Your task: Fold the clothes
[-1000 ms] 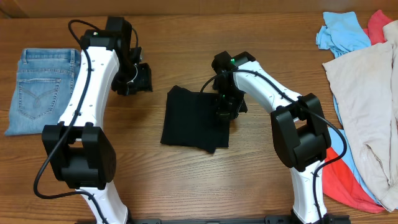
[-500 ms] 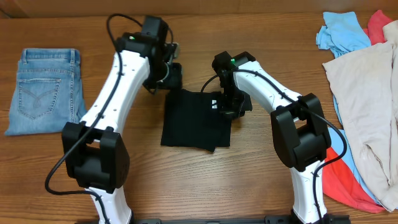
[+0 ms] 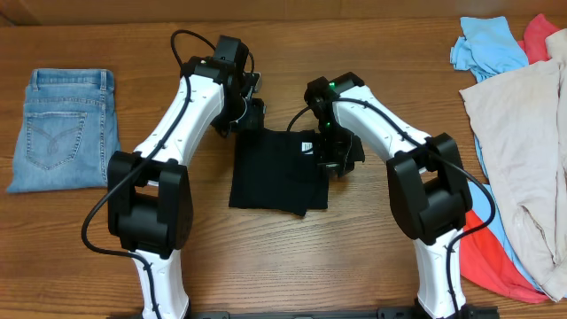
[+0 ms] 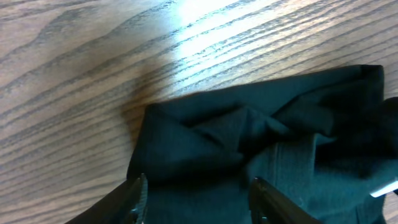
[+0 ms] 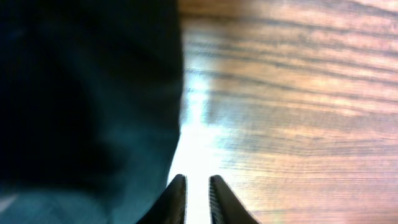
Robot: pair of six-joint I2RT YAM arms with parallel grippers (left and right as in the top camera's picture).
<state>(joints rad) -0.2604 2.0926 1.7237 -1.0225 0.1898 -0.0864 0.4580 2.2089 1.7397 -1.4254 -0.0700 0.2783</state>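
Note:
The black T-shirt [image 3: 276,171] lies folded into a rough rectangle at the table's middle, with its small white label [image 3: 307,147] showing near the top right. My left gripper [image 3: 251,113] hovers at the shirt's top left corner. In the left wrist view its jaws [image 4: 199,200] are about half open over the black cloth [image 4: 267,143] and hold nothing. My right gripper [image 3: 342,159] is at the shirt's right edge. In the right wrist view its fingers [image 5: 197,199] are almost together and empty, over bare wood just beside the black cloth [image 5: 87,93].
Folded blue jeans [image 3: 62,128] lie at the far left. At the right edge is a loose pile: a cream garment [image 3: 523,159], a light blue one [image 3: 487,44] and a coral one [image 3: 483,257].
My left arm has swung right, from near the jeans to the shirt's top left corner. My right gripper has shifted right, off the cloth to its right edge, and the white label now shows.

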